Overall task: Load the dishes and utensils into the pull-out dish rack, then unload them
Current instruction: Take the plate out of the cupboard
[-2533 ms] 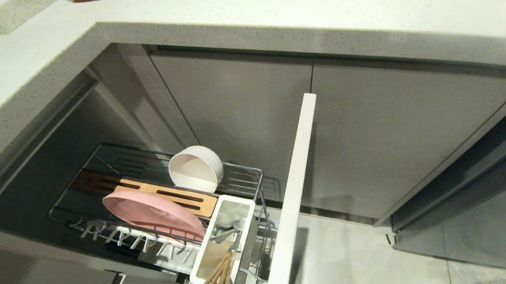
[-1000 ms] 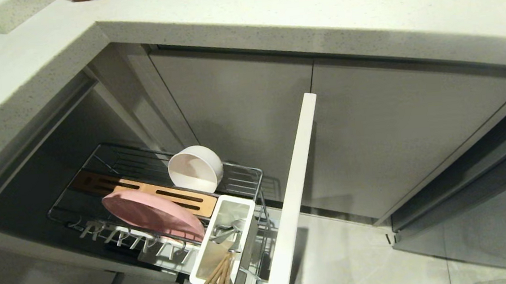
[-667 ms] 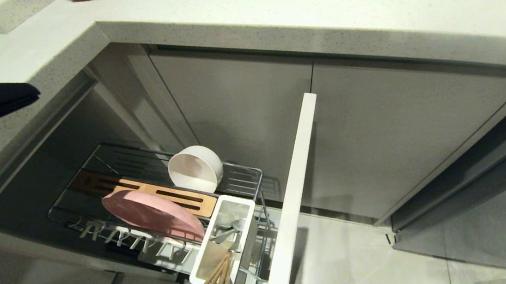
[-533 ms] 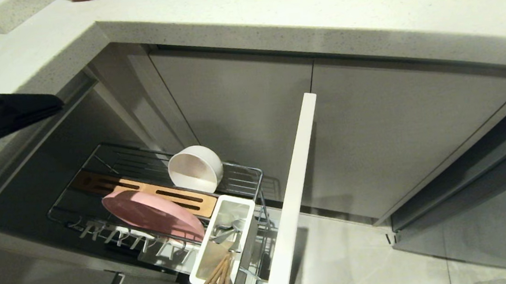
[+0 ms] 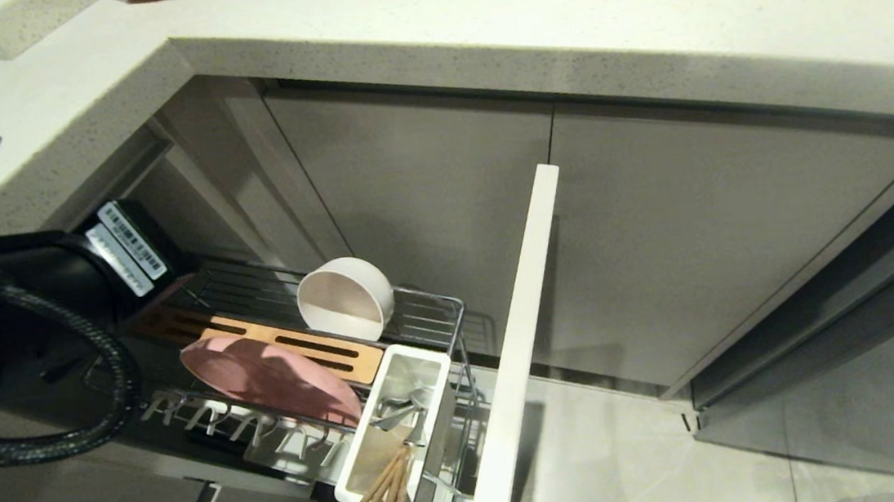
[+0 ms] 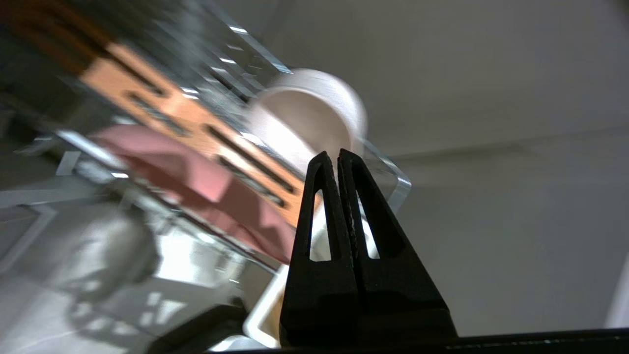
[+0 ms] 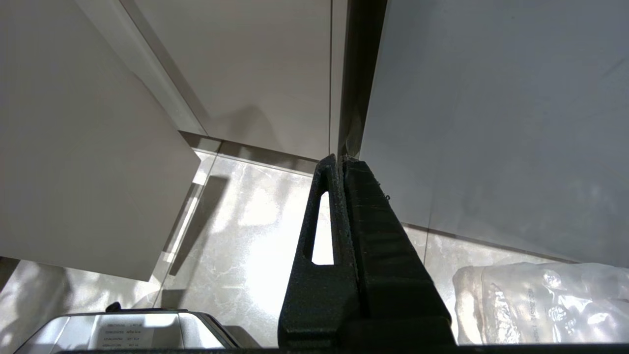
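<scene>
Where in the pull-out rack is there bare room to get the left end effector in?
Bare wire floor of the rack left of the bowl, behind the wooden strip. Crowded at the front: pink plate over the prongs, caddy holding chopsticks and spoon.

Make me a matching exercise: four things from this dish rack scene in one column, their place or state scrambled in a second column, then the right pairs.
Things
1. bowl
2. plate
3. chopsticks
4. left gripper

Places or states
A. sticking out of the white utensil caddy
B. shut, holding nothing
C. on its side on the wire grid at the back of the rack
D. leaning between the wooden strip and the prong row

Pairs: 1-C, 2-D, 3-A, 4-B
</scene>
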{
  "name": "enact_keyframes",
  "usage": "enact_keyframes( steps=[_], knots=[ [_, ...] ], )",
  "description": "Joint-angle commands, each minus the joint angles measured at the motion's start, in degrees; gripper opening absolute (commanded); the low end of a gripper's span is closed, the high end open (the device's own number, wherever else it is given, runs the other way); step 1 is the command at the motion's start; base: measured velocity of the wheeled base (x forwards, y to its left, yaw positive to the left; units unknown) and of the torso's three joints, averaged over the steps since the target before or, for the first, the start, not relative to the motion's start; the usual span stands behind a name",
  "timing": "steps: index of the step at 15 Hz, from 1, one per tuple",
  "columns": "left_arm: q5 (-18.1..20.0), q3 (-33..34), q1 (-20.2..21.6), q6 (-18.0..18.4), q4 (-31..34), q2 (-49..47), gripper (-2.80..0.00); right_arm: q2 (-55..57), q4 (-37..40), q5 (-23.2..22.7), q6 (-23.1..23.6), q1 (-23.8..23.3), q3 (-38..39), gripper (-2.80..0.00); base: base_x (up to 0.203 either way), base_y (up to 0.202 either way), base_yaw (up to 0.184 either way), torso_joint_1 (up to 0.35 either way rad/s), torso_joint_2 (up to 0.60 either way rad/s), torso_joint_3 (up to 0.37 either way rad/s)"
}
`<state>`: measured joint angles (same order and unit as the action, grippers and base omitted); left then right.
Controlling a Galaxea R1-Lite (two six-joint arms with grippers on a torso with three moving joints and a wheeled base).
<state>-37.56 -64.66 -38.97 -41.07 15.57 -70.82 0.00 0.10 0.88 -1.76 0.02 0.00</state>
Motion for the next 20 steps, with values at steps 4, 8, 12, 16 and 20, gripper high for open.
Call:
enact_keyframes(
  steps=[4, 8, 12, 16, 20],
  knots=[
    [-10.9, 3.49, -3.09, -6.53, -0.23, -5.03, -2.8, 0.0, -0.01, 0.0, 0.0, -0.01, 0.12, -2.8, 0.0, 0.0, 0.0, 0.0, 0.0, 0.0],
    [-11.8, 4.32, -3.44, -7.7, 0.14, -4.16, -2.8, 0.0, -0.01, 0.0, 0.0, 0.03, 0.17, -2.8, 0.0, 0.0, 0.0, 0.0, 0.0, 0.0],
    [-11.91, 5.41, -3.5, -11.42, 3.0, -4.49, 0.0, 0.0, -0.01, 0.0, 0.0, 0.04, 0.16, -2.8, 0.0, 0.0, 0.0, 0.0, 0.0, 0.0],
    [-11.66, 1.47, -3.57, -23.62, 16.69, -6.09, 0.0, 0.0, -0.01, 0.0, 0.0, 0.06, 0.09, -2.8, 0.0, 0.0, 0.0, 0.0, 0.0, 0.0],
    [-11.92, 1.91, -3.57, -23.86, 16.77, -5.9, 0.0, 0.0, -0.01, 0.0, 0.0, 0.06, 0.16, -2.8, 0.0, 0.0, 0.0, 0.0, 0.0, 0.0]
  ],
)
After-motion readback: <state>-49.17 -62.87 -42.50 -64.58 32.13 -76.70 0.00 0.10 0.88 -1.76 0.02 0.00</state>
